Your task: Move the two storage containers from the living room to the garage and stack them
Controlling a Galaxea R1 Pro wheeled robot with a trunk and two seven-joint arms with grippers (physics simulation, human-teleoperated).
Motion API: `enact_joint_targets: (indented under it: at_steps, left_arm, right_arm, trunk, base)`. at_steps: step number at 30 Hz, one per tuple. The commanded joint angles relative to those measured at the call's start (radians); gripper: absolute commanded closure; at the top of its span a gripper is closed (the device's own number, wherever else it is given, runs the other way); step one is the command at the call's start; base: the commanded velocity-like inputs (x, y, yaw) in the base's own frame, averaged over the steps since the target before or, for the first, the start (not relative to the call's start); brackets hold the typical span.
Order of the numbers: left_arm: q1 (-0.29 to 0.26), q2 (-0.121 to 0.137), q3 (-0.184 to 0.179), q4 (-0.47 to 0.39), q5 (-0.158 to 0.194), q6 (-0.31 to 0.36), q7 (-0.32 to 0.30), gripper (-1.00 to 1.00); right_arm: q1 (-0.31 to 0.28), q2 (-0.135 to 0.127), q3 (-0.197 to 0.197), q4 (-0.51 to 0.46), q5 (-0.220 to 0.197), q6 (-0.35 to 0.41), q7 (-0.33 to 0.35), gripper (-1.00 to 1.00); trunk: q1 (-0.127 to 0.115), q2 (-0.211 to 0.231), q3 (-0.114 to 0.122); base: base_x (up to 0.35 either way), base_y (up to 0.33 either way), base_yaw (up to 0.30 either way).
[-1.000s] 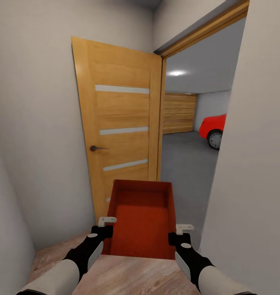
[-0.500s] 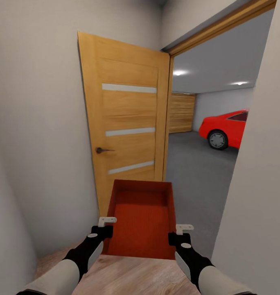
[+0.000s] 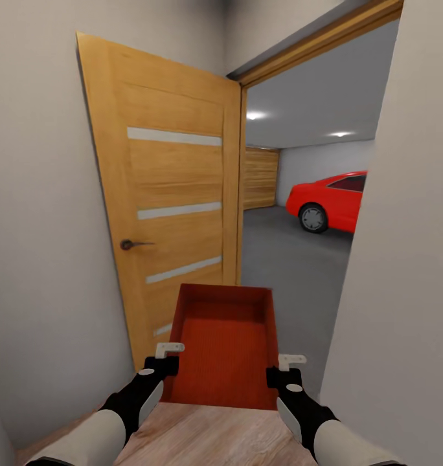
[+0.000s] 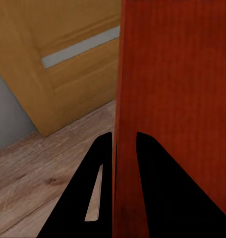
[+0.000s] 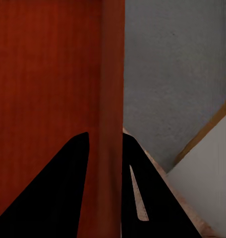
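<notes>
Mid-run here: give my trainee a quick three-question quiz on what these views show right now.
1. True or false: each end effector clamps a side wall of the bin.
2. What stands open beside the doorway? A) wooden door B) glass door C) cabinet
3. Fill in: a red ___ is parked in the garage.

Key: 1 true, left end effector and right end effector each straddle a wall; 2 A, the wooden door; 3 car.

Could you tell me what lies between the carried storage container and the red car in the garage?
In the head view, bare dark grey floor runs from the storage container through the doorway to the red car; nothing stands on that stretch.
</notes>
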Motion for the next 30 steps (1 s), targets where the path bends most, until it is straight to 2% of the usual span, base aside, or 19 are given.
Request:
enact_joint_targets:
  at_steps: [1, 12, 30]
  left_arm:
    - [-0.001, 0.023, 0.001, -0.006, -0.009, -0.029, 0.027, 1.00]
    - [-0.001, 0.023, 0.001, -0.006, -0.009, -0.029, 0.027, 1.00]
    - [-0.001, 0.024, 0.001, -0.006, -0.009, -0.029, 0.027, 1.00]
  right_arm:
    - [-0.001, -0.001, -0.005, 0.004, -0.020, -0.004, -0.005, 1.00]
    - [-0.001, -0.001, -0.005, 0.004, -0.020, -0.005, -0.005, 1.00]
    - [-0.001, -0.002, -0.005, 0.004, -0.020, -0.005, -0.004, 1.00]
  trunk:
    - [0.000, -0.001, -0.001]
    - [0.000, -0.001, -0.001]
    - [0.000, -0.001, -0.001]
  base:
    - [0.053, 0.005, -0.285]
    - [0.025, 0.001, -0.253]
    - [0.299, 0.002, -0.011]
